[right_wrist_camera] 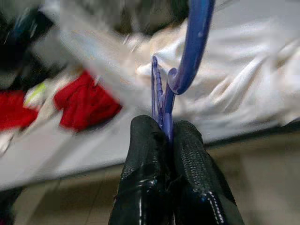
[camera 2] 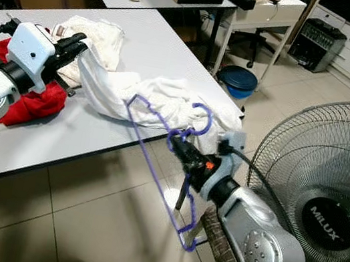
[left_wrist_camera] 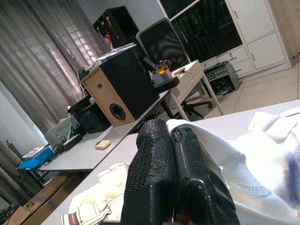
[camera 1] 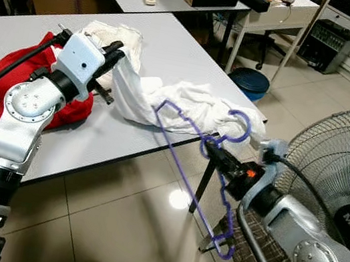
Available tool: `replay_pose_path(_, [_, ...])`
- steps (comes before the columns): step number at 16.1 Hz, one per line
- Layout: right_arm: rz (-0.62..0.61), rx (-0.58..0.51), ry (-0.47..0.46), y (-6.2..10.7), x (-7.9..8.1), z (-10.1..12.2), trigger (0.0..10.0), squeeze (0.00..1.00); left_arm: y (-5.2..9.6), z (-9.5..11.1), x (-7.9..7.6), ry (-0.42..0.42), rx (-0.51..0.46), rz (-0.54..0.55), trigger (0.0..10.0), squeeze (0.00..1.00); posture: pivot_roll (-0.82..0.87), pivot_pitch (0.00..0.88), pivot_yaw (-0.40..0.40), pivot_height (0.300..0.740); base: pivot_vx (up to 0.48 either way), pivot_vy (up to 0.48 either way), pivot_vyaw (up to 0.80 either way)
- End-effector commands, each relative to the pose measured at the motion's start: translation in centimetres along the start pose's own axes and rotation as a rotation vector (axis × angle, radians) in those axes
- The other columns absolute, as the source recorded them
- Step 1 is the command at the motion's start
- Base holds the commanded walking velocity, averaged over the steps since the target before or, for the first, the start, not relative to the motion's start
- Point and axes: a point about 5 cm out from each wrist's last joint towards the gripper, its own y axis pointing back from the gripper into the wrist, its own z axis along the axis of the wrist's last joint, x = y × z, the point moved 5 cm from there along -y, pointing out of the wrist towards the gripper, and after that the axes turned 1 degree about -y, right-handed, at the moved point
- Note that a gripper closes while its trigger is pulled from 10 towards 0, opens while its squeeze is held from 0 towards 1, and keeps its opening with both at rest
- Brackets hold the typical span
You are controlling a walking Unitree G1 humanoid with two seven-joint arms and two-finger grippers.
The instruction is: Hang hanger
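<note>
Right gripper (camera 1: pixel 211 148) clamped on the purple hanger (camera 1: pixel 182 166) at its neck, holding it off the table (camera 1: pixel 174 56) edge, above the floor. Left gripper (camera 1: pixel 116 49) pinched tight on the white cloth (camera 1: pixel 186 106), lifting a fold over the tabletop beside the red cloth (camera 1: pixel 7 81).

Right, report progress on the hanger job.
Done: the right hand is shut on the purple hanger, held off the table edge; the left hand is shut on the white garment, lifting one end. In hand: bringing the two together. Left: the hanger is not yet inside the garment, and nothing is hung. The red cloth lies untouched.
</note>
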Motion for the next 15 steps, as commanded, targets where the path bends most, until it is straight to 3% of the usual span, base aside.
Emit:
replay_pose_path(1, [-0.059,-0.130,0.004,0.5,-1.4,2.6,10.0,0.00,0.4,-0.3,0.3,-0.033,0.027,-0.005,0.0,0.00,-0.11,0.017,0.002,0.740,0.000,0.000,0.00])
replay_pose_path(2, [-0.006,-0.231,-0.044,0.9,-0.8,4.5,10.0,0.00,1.0,-2.6,1.3,-0.016,0.146,0.052,0.0,0.00,-0.11,0.016,0.004,0.740,0.000,0.000,0.00])
replay_pose_path(4, [0.016,-0.212,-0.029,1.2,-0.6,4.5,10.0,0.00,2.1,-5.2,2.1,0.017,0.260,0.127,0.0,0.00,-0.11,0.017,0.005,0.740,0.000,0.000,0.00])
replay_pose_path(5, [0.007,-0.178,-0.013,1.4,-0.8,3.9,10.0,0.00,2.7,-6.7,1.6,0.058,0.323,0.129,0.0,0.00,-0.11,0.016,0.005,0.740,0.000,0.000,0.00])
replay_pose_path(6, [0.009,-0.171,-0.020,1.4,-0.9,3.5,10.0,0.00,3.5,-8.2,0.1,0.066,0.390,0.076,10.0,0.00,-0.11,0.016,0.005,0.740,0.000,0.000,0.00])
replay_pose_path(8, [0.023,-0.171,-0.024,1.3,-0.6,3.5,10.0,0.00,3.7,-8.1,-1.1,0.119,0.380,0.032,10.0,0.00,-0.12,0.017,0.005,0.740,0.000,0.000,0.00])
replay_pose_path(9, [0.045,-0.157,-0.025,1.3,-0.2,3.2,10.0,0.00,4.0,-8.2,-1.2,0.147,0.391,0.025,10.0,1.00,-0.12,0.017,0.005,0.740,0.000,0.000,0.00])
replay_pose_path(13, [0.056,-0.135,-0.016,1.0,0.1,2.7,10.0,0.00,4.7,-7.6,-2.1,0.145,0.376,-0.143,10.0,1.00,-0.12,0.011,0.002,0.740,0.000,0.000,0.00])
replay_pose_path(15, [0.067,-0.132,-0.007,0.7,0.4,2.8,10.0,0.00,6.1,-7.1,-2.9,0.139,0.355,-0.330,10.0,1.00,-0.12,0.003,0.003,0.740,0.000,0.000,0.00])
